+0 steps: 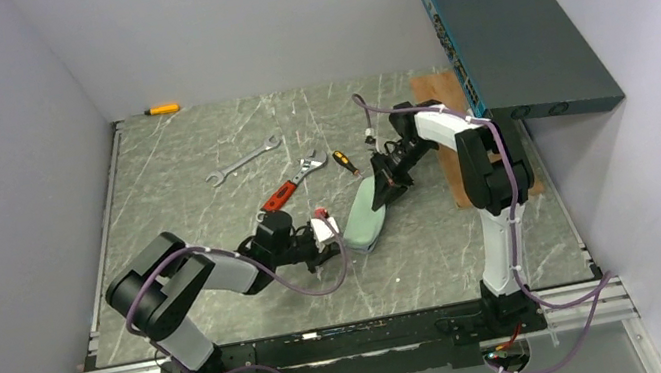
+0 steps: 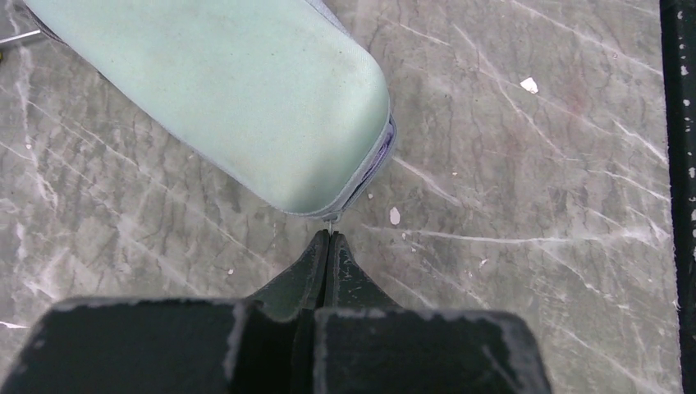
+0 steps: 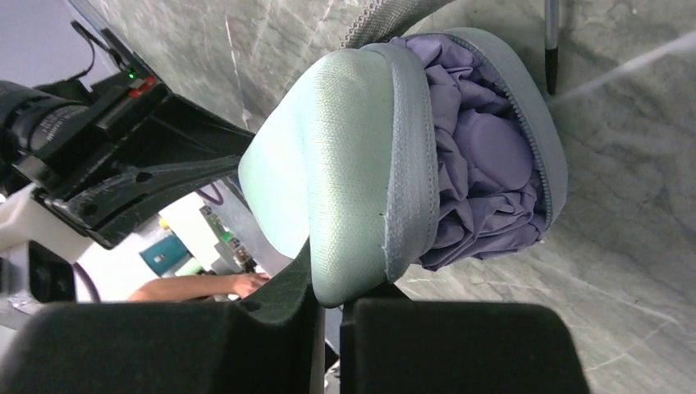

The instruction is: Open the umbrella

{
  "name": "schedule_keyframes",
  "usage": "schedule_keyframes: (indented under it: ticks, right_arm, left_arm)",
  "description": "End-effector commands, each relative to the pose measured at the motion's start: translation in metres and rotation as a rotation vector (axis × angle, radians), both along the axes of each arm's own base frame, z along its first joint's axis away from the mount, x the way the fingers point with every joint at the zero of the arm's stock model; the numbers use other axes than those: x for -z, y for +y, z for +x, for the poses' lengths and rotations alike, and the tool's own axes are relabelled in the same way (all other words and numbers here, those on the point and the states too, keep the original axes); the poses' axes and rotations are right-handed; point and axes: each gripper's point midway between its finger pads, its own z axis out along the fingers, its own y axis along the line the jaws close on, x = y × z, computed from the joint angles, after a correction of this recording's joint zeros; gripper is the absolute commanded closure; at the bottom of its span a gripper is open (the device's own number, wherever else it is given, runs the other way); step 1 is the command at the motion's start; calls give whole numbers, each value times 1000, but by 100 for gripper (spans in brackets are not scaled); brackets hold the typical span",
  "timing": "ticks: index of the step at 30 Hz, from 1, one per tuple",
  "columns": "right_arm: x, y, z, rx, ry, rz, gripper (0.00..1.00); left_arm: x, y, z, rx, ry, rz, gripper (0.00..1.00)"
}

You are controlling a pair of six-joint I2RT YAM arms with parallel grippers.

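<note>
The umbrella [image 3: 484, 164] shows as bunched lavender fabric inside a mint-green case [image 3: 345, 164] that gapes along its grey zipper edge. In the top view the case [image 1: 364, 216] lies mid-table between both arms. My right gripper [image 3: 349, 291] is shut on the rim of the case's upper shell, lifting that end; from above the right gripper [image 1: 378, 194] sits at the case's far end. My left gripper [image 2: 329, 236] is shut, with a thin metal zipper pull [image 2: 329, 223] pinched at its tips by the near end of the case [image 2: 246, 90]. From above, the left gripper [image 1: 333, 237] sits beside that near end.
A silver spanner [image 1: 244, 158], a red-handled adjustable wrench [image 1: 291, 185] and a small screwdriver [image 1: 344, 161] lie behind the case. A yellow-handled screwdriver [image 1: 162, 109] rests at the back edge. A dark box [image 1: 515, 39] overhangs a wooden board [image 1: 438, 97] at the back right.
</note>
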Motion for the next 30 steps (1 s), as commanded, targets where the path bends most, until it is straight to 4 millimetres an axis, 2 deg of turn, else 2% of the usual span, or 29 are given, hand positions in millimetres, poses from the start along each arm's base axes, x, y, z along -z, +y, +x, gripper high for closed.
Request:
schedule_keyframes:
  ticks: [1, 5, 9, 13, 20, 23, 26, 27, 28, 29, 30]
  right_arm:
    - [32, -29, 3, -189, -145, -126, 100]
    - [41, -34, 0, -258, -186, -136, 100]
    - [40, -32, 0, -288, -215, -93, 100]
    - [30, -18, 4, -287, -223, -1, 100]
    - [23, -4, 18, -256, -239, 59, 100]
    - [14, 4, 28, -218, -260, 90, 100]
    - [1, 14, 40, -179, -279, 134, 100]
    - [-3, 17, 45, -163, -285, 141, 98]
    - [-7, 19, 49, -150, -280, 146, 89]
    - [-10, 21, 51, -142, -265, 154, 78]
    - [-13, 22, 51, -153, -251, 165, 70]
  left_arm:
    - [-21, 6, 10, 12, -106, -25, 100]
    - [-24, 12, 28, -5, -130, -15, 100]
    - [-22, 13, 57, -62, -125, -17, 100]
    - [-28, -2, 78, -70, -123, -46, 100]
    - [-32, -25, 113, -162, -56, -89, 100]
    - [-40, -16, 128, -256, -13, -101, 100]
    - [-43, 6, 137, -326, 8, -92, 100]
    - [-45, 13, 136, -324, 12, -84, 98]
    - [-49, 20, 134, -320, 5, -82, 86]
    - [-56, 26, 131, -314, -1, -84, 67]
    - [-62, 32, 129, -311, -5, -83, 53]
